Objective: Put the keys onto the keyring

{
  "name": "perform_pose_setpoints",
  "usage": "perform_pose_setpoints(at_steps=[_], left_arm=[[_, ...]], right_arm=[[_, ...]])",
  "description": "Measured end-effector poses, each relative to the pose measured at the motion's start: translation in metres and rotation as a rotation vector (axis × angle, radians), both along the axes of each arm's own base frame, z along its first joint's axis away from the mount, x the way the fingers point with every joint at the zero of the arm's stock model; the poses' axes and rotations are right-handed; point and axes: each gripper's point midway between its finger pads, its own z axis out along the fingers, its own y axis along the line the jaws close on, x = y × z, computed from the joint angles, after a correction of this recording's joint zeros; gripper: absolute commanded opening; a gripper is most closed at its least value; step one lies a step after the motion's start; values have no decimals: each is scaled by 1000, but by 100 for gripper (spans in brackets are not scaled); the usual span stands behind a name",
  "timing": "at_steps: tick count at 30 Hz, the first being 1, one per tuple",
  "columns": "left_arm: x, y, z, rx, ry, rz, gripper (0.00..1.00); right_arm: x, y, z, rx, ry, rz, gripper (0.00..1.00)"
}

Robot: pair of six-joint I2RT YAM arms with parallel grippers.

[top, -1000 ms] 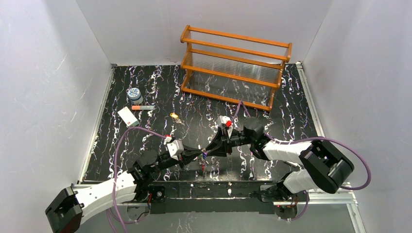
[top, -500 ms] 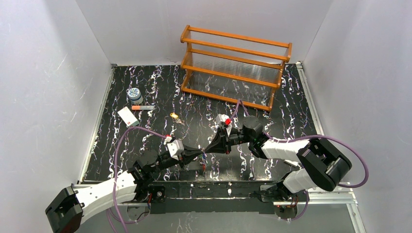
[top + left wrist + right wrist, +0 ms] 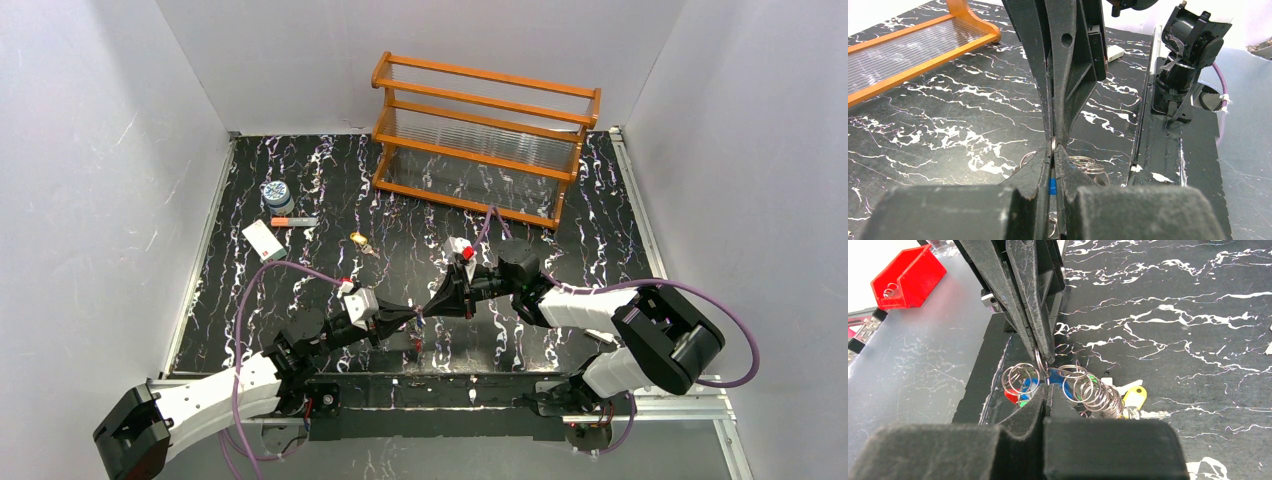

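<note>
Top external view, left to right. The patterned jar [image 3: 277, 193], orange-tipped stick [image 3: 293, 221] and white card [image 3: 262, 240] sat grouped near the left edge, well apart from the action and not in play.

The left claw [image 3: 413, 319] came in low from the near left with its jaws pressed together. The left wrist view showed why: a sliver of wire from the keyring [image 3: 1053, 144] stuck out at its tips, and a blue speck [image 3: 1051, 186] sat deeper between the fingers. It looked like the clamp that kept the ring from swinging.

A stray yellow-headed key [image 3: 360, 240] lay alone on the dark marbled surface [image 3: 300, 170] behind the claws, not yet collected.

The keyring was at the meeting point of the two claws, mid-width and close to the front edge of the surface. The right wrist view showed it best. It was a tangle of silvery loops with the keys [image 3: 1030, 386] bunched under it, with blue, green and red heads. I couldn't tell whether the bunch hung free or touched down.

The right claw [image 3: 430, 306] met the left one tip to tip, also fully closed. Its tips were buried in the same loops, apparently pinching one, though I couldn't tell exactly which wire. My guess is that the two opposed pinches were meant to spread or steady the coil so a key could thread on. The wire is thin and could slip.

The orange rack [image 3: 485, 140] stood at the back right, unused.
</note>
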Motion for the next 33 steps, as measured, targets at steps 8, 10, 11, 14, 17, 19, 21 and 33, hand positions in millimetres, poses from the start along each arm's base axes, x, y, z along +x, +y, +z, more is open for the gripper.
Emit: perform_pose_setpoints(at_steps=[8, 10, 11, 14, 17, 19, 21, 33], left_arm=[[0, 0, 0, 1, 1, 0, 0], [0, 0, -1, 2, 2, 0, 0], [0, 0, -1, 2, 2, 1, 0], [0, 0, -1, 4, 3, 2, 0], [1, 0, 0, 0, 0, 3, 0], [1, 0, 1, -4, -2, 3, 0], [0, 0, 1, -4, -3, 1, 0], [0, 0, 4, -13, -9, 0, 0]], right_arm=[[1, 3, -4, -9, 17, 5, 1], [2, 6, -5, -15, 29, 8, 3], [2, 6, -5, -16, 31, 10, 4], [2, 7, -5, -19, 35, 4, 15], [5, 7, -2, -15, 24, -24, 33], [6, 4, 3, -9, 6, -49, 43], [6, 2, 8, 3, -20, -65, 45], [-2, -3, 21, 45, -91, -32, 43]])
